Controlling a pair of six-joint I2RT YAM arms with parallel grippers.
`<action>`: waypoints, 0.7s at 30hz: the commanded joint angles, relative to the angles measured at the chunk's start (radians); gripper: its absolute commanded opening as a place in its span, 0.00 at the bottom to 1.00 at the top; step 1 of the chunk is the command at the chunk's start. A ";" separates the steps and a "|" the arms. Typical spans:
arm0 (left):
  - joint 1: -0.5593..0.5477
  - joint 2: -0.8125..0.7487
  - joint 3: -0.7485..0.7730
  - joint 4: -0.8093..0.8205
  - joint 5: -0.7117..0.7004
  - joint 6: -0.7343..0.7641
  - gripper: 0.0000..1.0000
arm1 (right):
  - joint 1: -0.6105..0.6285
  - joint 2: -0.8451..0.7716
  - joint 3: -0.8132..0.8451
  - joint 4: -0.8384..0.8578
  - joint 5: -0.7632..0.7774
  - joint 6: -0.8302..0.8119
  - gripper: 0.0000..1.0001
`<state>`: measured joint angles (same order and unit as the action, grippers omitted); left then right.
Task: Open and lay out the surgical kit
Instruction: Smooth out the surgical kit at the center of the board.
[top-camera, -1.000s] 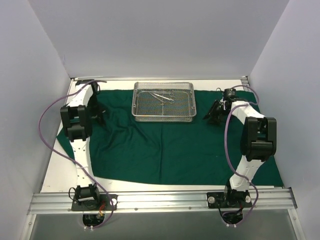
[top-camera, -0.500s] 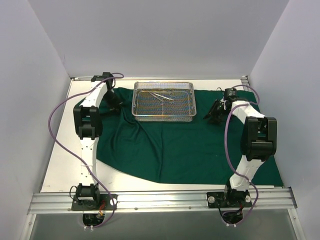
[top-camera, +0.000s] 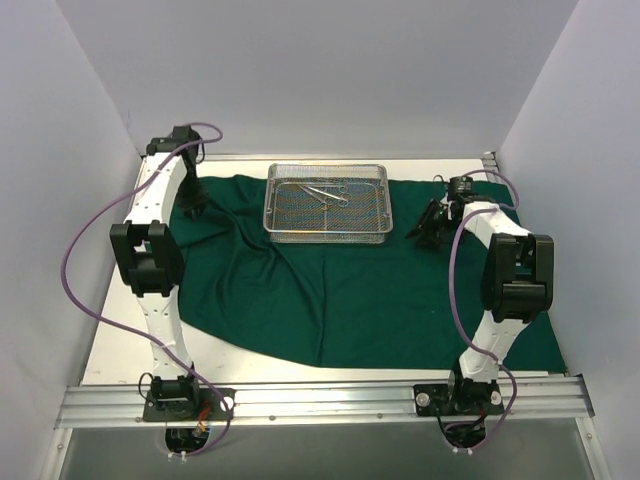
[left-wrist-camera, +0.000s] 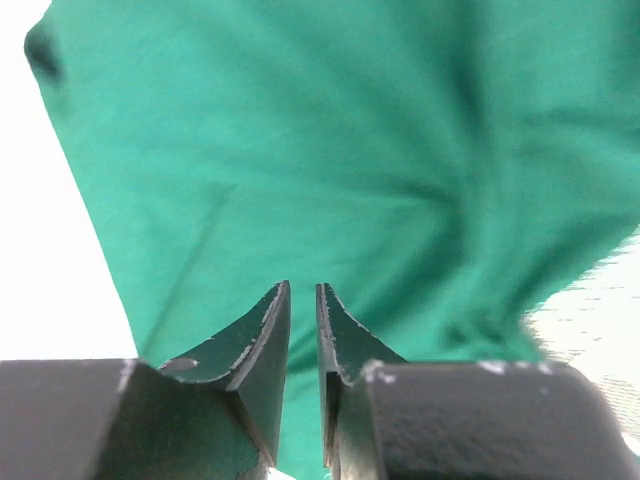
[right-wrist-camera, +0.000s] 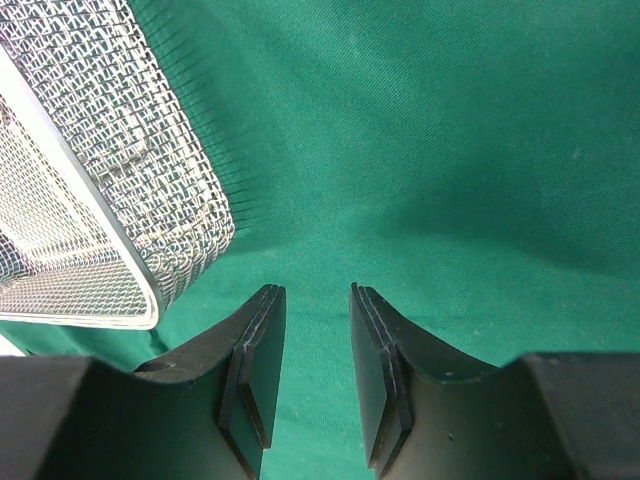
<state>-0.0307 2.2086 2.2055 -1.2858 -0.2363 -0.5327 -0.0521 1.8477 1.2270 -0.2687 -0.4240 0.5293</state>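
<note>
The dark green cloth (top-camera: 340, 290) lies spread over the table, with wrinkles at its far left. The silver wire-mesh tray (top-camera: 326, 238) stands on its far middle, with slim metal instruments (top-camera: 326, 193) inside. My left gripper (top-camera: 192, 200) is at the cloth's far left corner. In the left wrist view its jaws (left-wrist-camera: 302, 288) are nearly closed, with green cloth (left-wrist-camera: 330, 150) showing through the narrow gap. My right gripper (top-camera: 425, 232) hangs open and empty just above the cloth (right-wrist-camera: 450, 130), right of the tray's corner (right-wrist-camera: 120, 190).
White walls enclose the table on three sides. Bare white tabletop (top-camera: 120, 330) shows left of the cloth. A metal rail (top-camera: 320, 400) with the arm bases runs along the near edge. Purple cables loop off both arms.
My left arm has swung from the cloth's left side to the far left corner, dragging the cloth with it. The cloth's left lobe is pulled in and spread backward. The right arm has not moved.
</note>
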 joint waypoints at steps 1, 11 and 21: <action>0.020 -0.033 -0.131 -0.018 -0.096 0.056 0.24 | -0.005 -0.031 0.000 -0.009 -0.016 -0.005 0.33; 0.026 -0.057 -0.334 0.033 -0.236 0.140 0.43 | -0.005 -0.045 -0.037 0.016 -0.029 -0.006 0.33; 0.025 -0.006 -0.380 0.066 -0.272 0.165 0.46 | -0.005 -0.028 -0.020 0.000 -0.036 -0.017 0.33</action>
<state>-0.0067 2.1914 1.8317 -1.2537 -0.4763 -0.3882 -0.0521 1.8458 1.1965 -0.2462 -0.4431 0.5278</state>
